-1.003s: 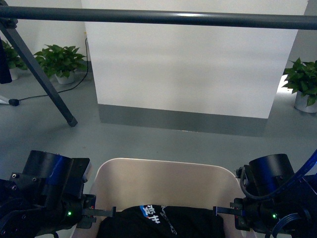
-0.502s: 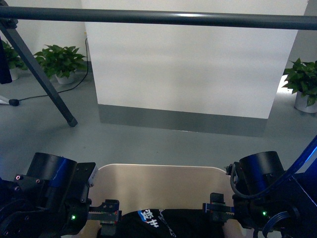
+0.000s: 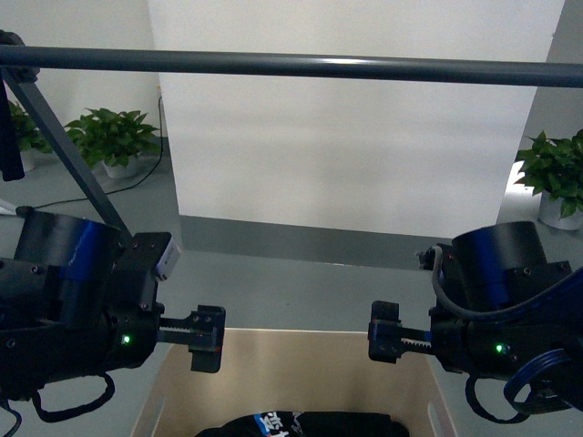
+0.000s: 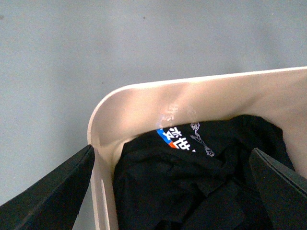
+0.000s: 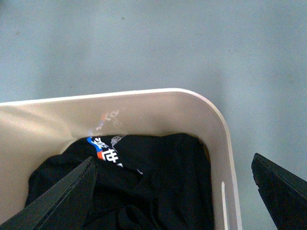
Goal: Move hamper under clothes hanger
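The beige hamper (image 3: 291,364) stands on the grey floor at the bottom middle of the front view, with a black printed garment (image 3: 291,424) inside. The clothes hanger's dark grey bar (image 3: 291,65) runs across the top, above and beyond the hamper, and one angled leg (image 3: 64,146) shows at the left. My left gripper (image 3: 208,339) and right gripper (image 3: 383,332) are open and empty. They hover above the hamper's far corners, pointing forward and down. The left wrist view shows my left gripper (image 4: 171,149) over the hamper's corner (image 4: 103,110) and the garment (image 4: 201,182). The right wrist view shows my right gripper (image 5: 172,159) over the other corner (image 5: 213,110).
A white wall panel (image 3: 355,137) with a grey base (image 3: 301,238) stands behind the bar. Potted plants stand at the far left (image 3: 114,132) and far right (image 3: 556,173). A black cable (image 3: 64,198) lies on the floor at the left.
Both grippers have risen from the hamper's sides to above its rim and turned. The hamper's far edge and the bar now sit lower in the front view.
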Robot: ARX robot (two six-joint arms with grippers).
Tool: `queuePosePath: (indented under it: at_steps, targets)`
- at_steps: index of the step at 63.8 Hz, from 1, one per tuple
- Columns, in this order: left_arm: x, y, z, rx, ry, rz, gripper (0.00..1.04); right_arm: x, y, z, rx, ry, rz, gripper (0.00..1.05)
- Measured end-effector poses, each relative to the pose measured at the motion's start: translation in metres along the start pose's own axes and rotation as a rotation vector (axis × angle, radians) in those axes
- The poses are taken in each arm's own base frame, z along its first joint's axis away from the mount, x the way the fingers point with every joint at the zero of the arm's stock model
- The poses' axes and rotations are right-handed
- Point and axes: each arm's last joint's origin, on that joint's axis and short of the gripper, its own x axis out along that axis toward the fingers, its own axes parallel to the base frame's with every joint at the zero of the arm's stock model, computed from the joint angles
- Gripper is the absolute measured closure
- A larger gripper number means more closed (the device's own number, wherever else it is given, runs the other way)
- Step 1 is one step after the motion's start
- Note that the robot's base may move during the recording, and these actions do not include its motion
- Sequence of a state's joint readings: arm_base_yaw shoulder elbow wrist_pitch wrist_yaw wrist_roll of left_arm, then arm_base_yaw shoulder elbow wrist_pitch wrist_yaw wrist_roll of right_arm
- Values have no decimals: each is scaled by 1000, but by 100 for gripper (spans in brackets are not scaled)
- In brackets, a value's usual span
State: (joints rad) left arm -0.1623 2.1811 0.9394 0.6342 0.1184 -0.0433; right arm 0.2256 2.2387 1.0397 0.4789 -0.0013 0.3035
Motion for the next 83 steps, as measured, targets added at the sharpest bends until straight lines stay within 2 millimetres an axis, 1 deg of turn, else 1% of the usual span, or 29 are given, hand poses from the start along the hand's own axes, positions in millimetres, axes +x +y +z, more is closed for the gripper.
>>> queuePosePath:
  at_steps: [6, 7, 12, 15, 23, 27, 33, 44, 51, 56, 58, 60, 62, 64, 66, 68, 73, 74, 75, 77, 78, 80, 82, 83]
  targets:
    - [-9, 0, 11, 14, -40, -5, 7, -9, 5, 8, -4, -31, 14, 8]
    - [-13, -1, 17, 20, -60, -5, 7, -13, 7, 12, -5, -44, 19, 8]
    - [-24, -2, 29, 33, -107, -8, 7, -25, 13, 23, -10, -91, 27, 8]
    - [-35, -3, 42, 52, -158, -11, 7, -37, 18, 32, -14, -136, 31, 8]
    - [-54, -8, 60, 77, -231, -16, 7, -58, 26, 46, -30, -215, 27, 8]
    - [-69, -13, 76, 100, -294, -25, 7, -75, 30, 56, -46, -294, 0, 8]
    - [-91, -23, 93, 126, -384, -47, 7, -102, 35, 68, -75, -431, -59, 8]
    - [-113, -31, 105, 135, -484, -64, 7, -134, 41, 74, -101, -583, -95, 8]
    - [-124, -34, 111, 136, -539, -67, 7, -151, 45, 69, -108, -654, -106, 8]
    - [-125, -34, 111, 133, -543, -66, 7, -160, 42, 65, -145, -718, -82, 17]
    - [-125, -35, 111, 128, -547, -46, 7, -164, 39, 60, -167, -734, -69, 23]
    - [-127, -34, 108, 100, -574, 44, 13, -167, 36, 56, -176, -739, -66, 26]
    - [-128, -33, 105, 87, -584, 86, 16, -171, 31, 50, -187, -739, -68, 31]
    - [-131, -30, 99, 64, -597, 158, 21, -175, 27, 46, -193, -739, -71, 35]
    - [-138, -27, 89, 44, -601, 217, 28, -181, 18, 39, -197, -736, -82, 42]
    - [-144, -24, 83, 37, -603, 236, 34, -186, 12, 33, -199, -734, -90, 47]
    - [-154, -20, 73, 33, -608, 248, 43, -193, 2, 25, -198, -733, -108, 56]
    - [-156, -19, 71, 32, -608, 250, 44, -196, -1, 22, -197, -733, -111, 60]
    - [-160, -18, 67, 31, -610, 254, 48, -198, -2, 21, -197, -733, -112, 62]
    - [-164, -16, 64, 30, -611, 254, 52, -200, -5, 18, -198, -732, -112, 65]
    - [-166, -16, 62, 29, -612, 256, 53, -203, -7, 15, -201, -730, -109, 69]
    - [-171, -14, 56, 30, -611, 256, 59, -205, -8, 12, -204, -729, -106, 72]
    - [-176, -12, 50, 30, -609, 256, 65, -209, -11, 7, -207, -727, -102, 78]
    - [-177, -12, 49, 30, -609, 256, 66, -211, -13, 5, -209, -726, -99, 81]
